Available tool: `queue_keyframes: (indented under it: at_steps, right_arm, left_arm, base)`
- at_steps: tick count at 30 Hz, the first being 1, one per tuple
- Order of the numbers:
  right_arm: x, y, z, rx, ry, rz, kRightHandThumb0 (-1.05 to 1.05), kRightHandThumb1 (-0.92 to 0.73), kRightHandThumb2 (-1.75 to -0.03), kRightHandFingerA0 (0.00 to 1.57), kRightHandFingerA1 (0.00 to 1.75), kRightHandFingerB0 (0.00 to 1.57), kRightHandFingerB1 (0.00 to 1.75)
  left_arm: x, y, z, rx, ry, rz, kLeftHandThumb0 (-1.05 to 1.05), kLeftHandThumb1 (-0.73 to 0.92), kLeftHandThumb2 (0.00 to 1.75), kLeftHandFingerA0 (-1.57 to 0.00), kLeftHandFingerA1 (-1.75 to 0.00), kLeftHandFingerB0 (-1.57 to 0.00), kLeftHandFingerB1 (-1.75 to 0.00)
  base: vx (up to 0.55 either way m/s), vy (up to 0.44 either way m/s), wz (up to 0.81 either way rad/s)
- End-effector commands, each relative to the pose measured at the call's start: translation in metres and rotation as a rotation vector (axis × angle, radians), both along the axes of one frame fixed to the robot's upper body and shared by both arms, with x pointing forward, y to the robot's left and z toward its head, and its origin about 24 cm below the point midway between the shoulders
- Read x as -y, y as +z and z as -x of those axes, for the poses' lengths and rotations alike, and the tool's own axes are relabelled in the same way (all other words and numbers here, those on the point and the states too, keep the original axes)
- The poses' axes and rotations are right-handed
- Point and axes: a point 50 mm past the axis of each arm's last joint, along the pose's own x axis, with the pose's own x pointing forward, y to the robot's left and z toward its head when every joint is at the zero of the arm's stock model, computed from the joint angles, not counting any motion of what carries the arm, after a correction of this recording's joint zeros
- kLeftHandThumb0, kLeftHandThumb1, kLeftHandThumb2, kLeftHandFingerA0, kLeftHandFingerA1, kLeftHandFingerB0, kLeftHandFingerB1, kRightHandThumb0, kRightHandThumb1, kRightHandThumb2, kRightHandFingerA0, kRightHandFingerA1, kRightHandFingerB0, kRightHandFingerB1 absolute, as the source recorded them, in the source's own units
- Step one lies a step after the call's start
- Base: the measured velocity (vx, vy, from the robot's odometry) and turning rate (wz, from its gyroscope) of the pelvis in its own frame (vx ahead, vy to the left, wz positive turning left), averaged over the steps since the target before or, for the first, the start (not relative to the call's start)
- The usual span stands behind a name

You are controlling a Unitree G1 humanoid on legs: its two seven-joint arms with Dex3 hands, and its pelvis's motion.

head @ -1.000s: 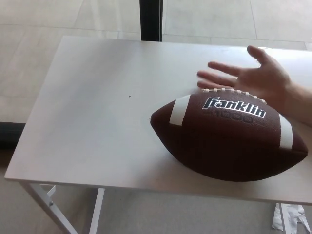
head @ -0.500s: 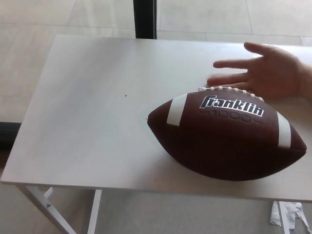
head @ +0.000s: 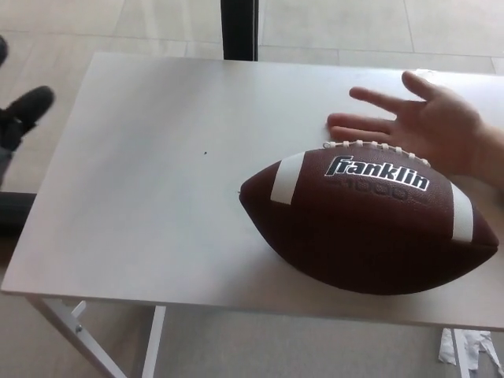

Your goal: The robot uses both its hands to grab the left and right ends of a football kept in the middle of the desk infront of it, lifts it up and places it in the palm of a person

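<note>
A brown football [head: 370, 224] with white stripes, white laces and "Franklin" lettering lies on its side on the white desk [head: 150, 197], right of the middle and near the front edge. Behind its right end a person's open hand [head: 429, 126] hovers palm up over the desk, close to the laces. A black part of my left hand [head: 24, 110] shows at the far left edge, beyond the desk's left side and well away from the ball. Only a small part of it shows. My right hand is out of the picture.
A dark vertical post [head: 239, 30] stands behind the desk's far edge. Pale tiled floor [head: 63, 31] surrounds the desk, and white desk legs [head: 79, 335] show below the front left corner. A crumpled white scrap [head: 468, 350] lies on the floor at the lower right.
My left hand has come into view at the left edge. The person's hand has shifted slightly. The ball has stayed where it was.
</note>
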Motion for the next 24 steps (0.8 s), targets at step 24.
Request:
queue_keyframes:
  at_steps: [24]
  right_arm:
    - [-0.052,-0.082,-0.008,-0.452,-0.090,0.028,-1.05,-0.92,-0.76,0.45,0.40,0.26,0.31]
  left_arm:
    - [0.095,-0.045,-0.025,-0.445,-0.160,-0.364,-0.98,0.92,0.80,-0.09,-0.45,-0.10,-0.26]
  base:
    - [0.00,0.000,0.00]
